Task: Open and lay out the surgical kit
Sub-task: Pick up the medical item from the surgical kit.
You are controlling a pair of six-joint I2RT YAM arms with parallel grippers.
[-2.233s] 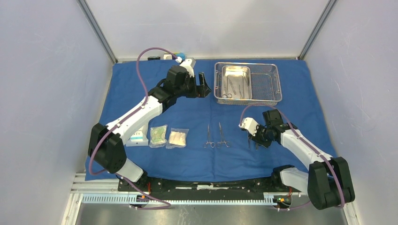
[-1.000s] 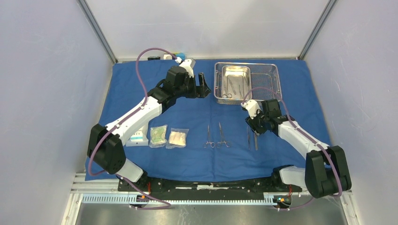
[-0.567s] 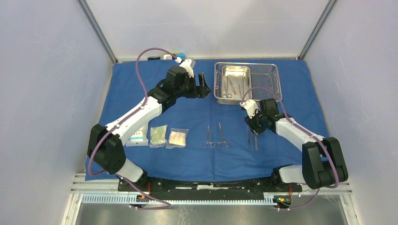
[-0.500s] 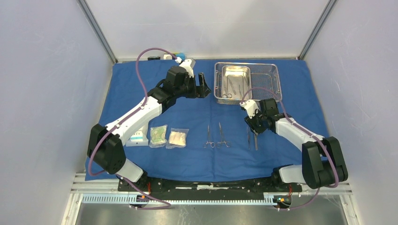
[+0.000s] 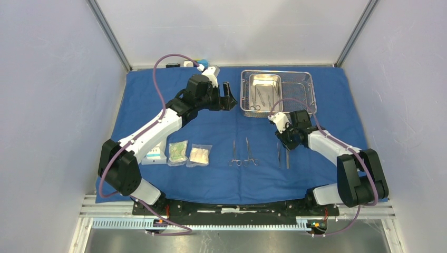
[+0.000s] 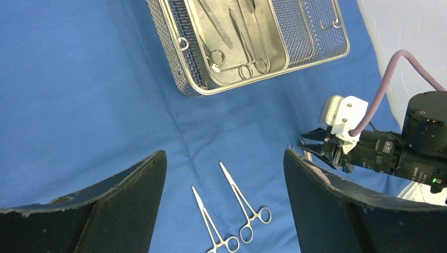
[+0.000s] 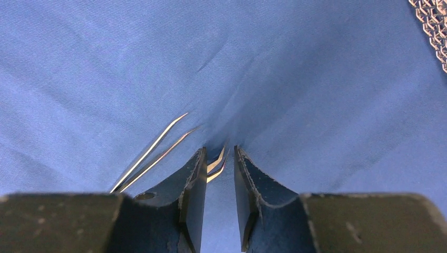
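Note:
The blue cloth wrap (image 5: 221, 174) lies spread flat. At the back right stands the steel mesh tray (image 5: 311, 95); its inner pan (image 5: 265, 79) holds slim instruments (image 6: 232, 31). Two scissor-like forceps (image 5: 234, 154) (image 5: 249, 153) and two tweezers (image 5: 279, 154) (image 5: 287, 156) lie in a row on the cloth. Two clear packets (image 5: 178, 152) sit at the front left. My right gripper (image 7: 220, 150) is low over the cloth, its jaws narrowly open on either side of one tweezers' tips (image 7: 217, 164). My left gripper (image 5: 227, 96) hangs wide open left of the tray, holding nothing.
The second tweezers (image 7: 153, 153) lie just left of my right fingers. A corner of the mesh tray (image 7: 432, 26) shows at the right wrist view's upper right. Small white and blue items (image 5: 195, 63) sit beyond the cloth's far edge. Enclosure walls stand on both sides.
My right gripper moved from the near ends of the tweezers to their far tips, and its jaws have narrowed. The tweezers stay on the cloth. My left arm has not moved.

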